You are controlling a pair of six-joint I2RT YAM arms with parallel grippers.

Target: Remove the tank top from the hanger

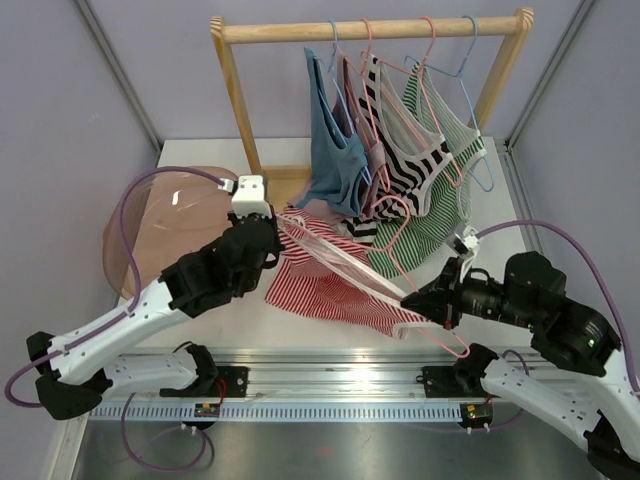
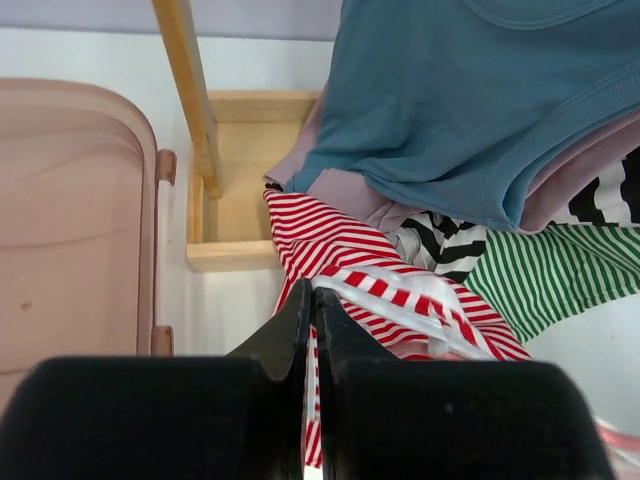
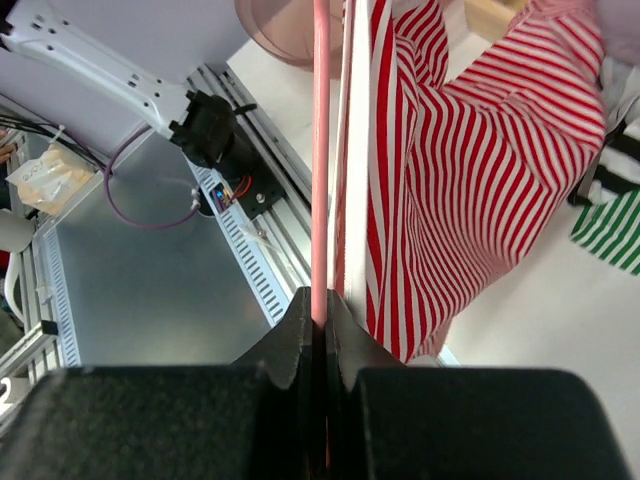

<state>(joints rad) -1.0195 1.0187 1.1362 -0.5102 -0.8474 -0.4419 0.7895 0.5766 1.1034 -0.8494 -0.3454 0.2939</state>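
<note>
A red-and-white striped tank top (image 1: 325,285) is spread over the table between the two arms, still threaded on a pink hanger (image 3: 320,150). My left gripper (image 1: 277,226) is shut on the tank top's striped edge; in the left wrist view a strip of that cloth (image 2: 345,255) is pinched between the closed fingers (image 2: 313,300). My right gripper (image 1: 413,298) is shut on the hanger's thin pink rod, seen in the right wrist view (image 3: 325,308). The striped cloth (image 3: 470,170) hangs just to the right of the rod.
A wooden rack (image 1: 370,30) at the back holds a blue top (image 1: 335,150), a black-and-white striped top (image 1: 405,155) and a green striped top (image 1: 445,170) on hangers. A pink translucent tub (image 1: 160,230) sits at left. A metal rail (image 1: 330,375) runs along the near edge.
</note>
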